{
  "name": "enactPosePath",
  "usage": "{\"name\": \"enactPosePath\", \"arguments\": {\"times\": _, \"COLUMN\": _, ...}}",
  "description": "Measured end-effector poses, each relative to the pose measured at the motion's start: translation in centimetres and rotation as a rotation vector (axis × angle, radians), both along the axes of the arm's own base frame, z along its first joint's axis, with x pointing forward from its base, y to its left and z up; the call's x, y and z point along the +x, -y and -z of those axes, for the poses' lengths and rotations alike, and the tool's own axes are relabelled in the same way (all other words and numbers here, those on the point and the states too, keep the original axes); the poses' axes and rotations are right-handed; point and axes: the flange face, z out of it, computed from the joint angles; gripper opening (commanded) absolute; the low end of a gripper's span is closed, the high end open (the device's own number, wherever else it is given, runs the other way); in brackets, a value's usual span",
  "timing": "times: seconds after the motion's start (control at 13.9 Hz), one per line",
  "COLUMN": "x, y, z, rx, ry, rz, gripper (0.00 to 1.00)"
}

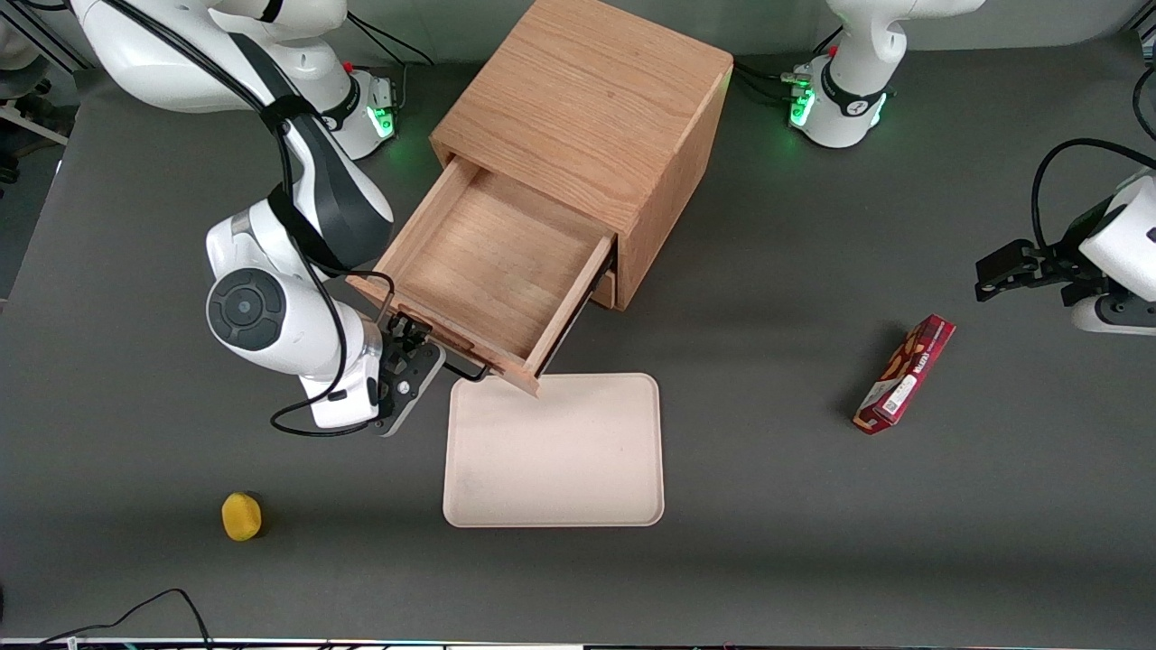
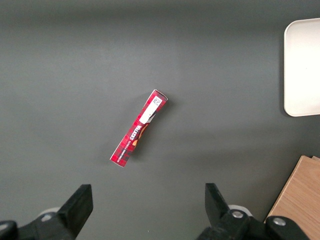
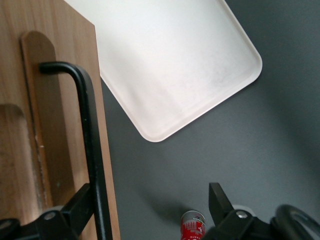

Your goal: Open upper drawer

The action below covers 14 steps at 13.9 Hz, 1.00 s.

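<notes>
One oak cabinet point(image 1: 587, 135) with one open upper drawer point(image 1: 492, 271), one gripper point(image 1: 411, 348) at its handle, one beige tray point(image 1: 554, 451), one red box point(image 1: 905, 375), one yellow fruit point(image 1: 241, 515).

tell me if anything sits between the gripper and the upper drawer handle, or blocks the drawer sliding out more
Nothing visible stands between them: the gripper is already at the black bar handle of the upper drawer, fingers open around it. The drawer is pulled far out, its front overhanging the beige tray, which lies flat below and looks too low to block it.

Dark grey table point(image 1: 768, 560), even overhead light.
</notes>
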Motion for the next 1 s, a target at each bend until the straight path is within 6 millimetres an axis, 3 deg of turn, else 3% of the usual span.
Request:
{"name": "enactPosePath", "arguments": {"times": 0.36, "x": -0.4, "y": -0.5, "z": -1.1, "rx": 0.018, "ry": -0.041, "rz": 0.039, "gripper": 1.00}}
{"name": "enactPosePath", "arguments": {"times": 0.57, "x": -0.5, "y": -0.5, "z": -2.9, "rx": 0.011, "ry": -0.055, "rz": 0.057, "gripper": 1.00}}
{"name": "enactPosePath", "arguments": {"times": 0.79, "x": -1.0, "y": -0.2, "z": -5.9, "rx": 0.005, "ry": -0.041, "rz": 0.059, "gripper": 1.00}}
{"name": "enactPosePath", "arguments": {"times": 1.0, "x": -2.5, "y": 0.9, "z": -10.2, "rx": -0.017, "ry": -0.025, "rz": 0.063, "gripper": 1.00}}
